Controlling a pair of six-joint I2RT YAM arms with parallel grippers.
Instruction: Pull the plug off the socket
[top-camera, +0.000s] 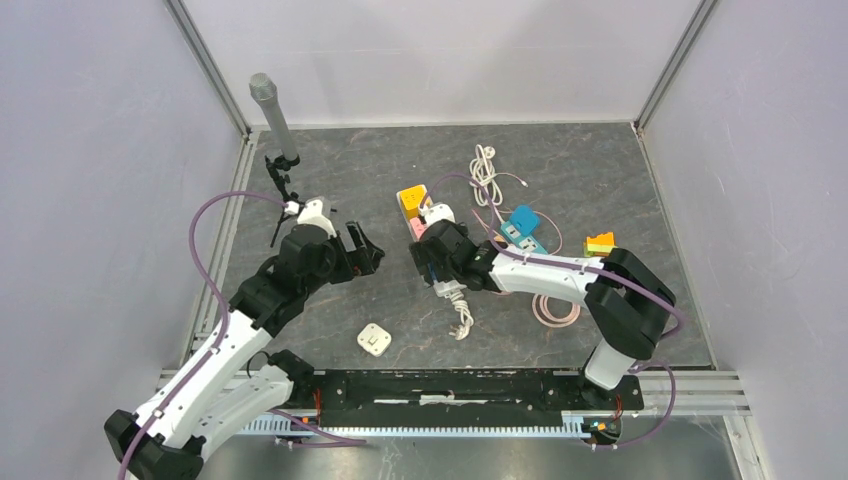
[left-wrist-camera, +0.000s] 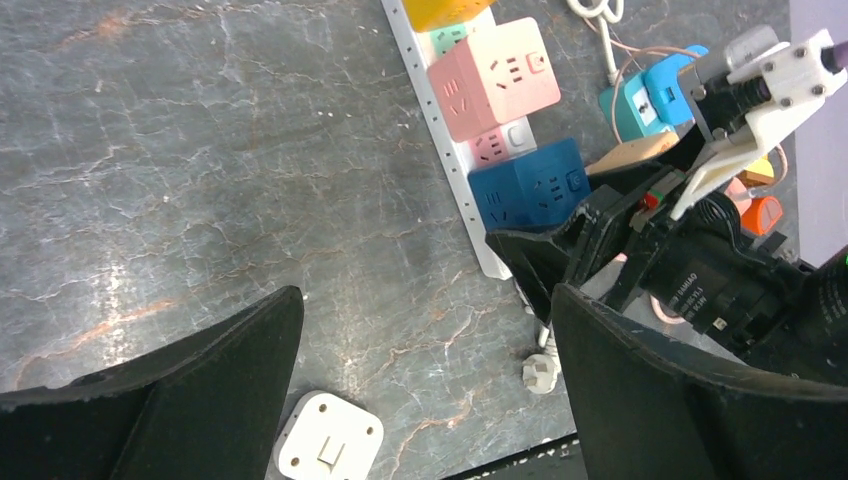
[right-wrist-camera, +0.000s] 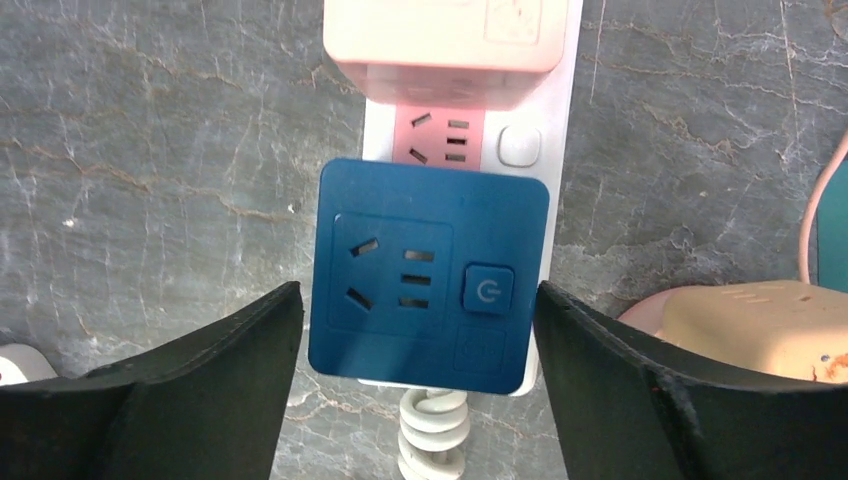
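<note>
Black fingers (right-wrist-camera: 200, 400) of the right gripper (right-wrist-camera: 415, 300) are seen closest, spread wide on both sides of the blue plug (right-wrist-camera: 428, 270). The jaws are open, and it cannot be told whether the plug is touched by them. This plug is a dark blue square block with rounded corners; on its top face a set of socket holes and a small power button are found. It is seated on the near end of the white power strip (right-wrist-camera: 565, 100), which is laid on the grey table (top-camera: 620, 170) close to the middle. Farther along the strip one free pink socket is shown, then a pink cube (right-wrist-camera: 450, 40), and a yellow cube (top-camera: 411, 199) at the far end. A white coiled cable (right-wrist-camera: 432, 440) is led out of the strip's near end.

The left gripper (top-camera: 365, 250) is held open with nothing between the jaws, to the left of the strip and apart from it. Only bare table is seen between them. On the right side of the strip the room is taken by a teal adapter (top-camera: 522, 222) and a pink cable (top-camera: 555, 310). A small white adapter (top-camera: 374, 340) is laid toward the front edge. The walls (top-camera: 100, 150) are found well apart from the strip.
</note>
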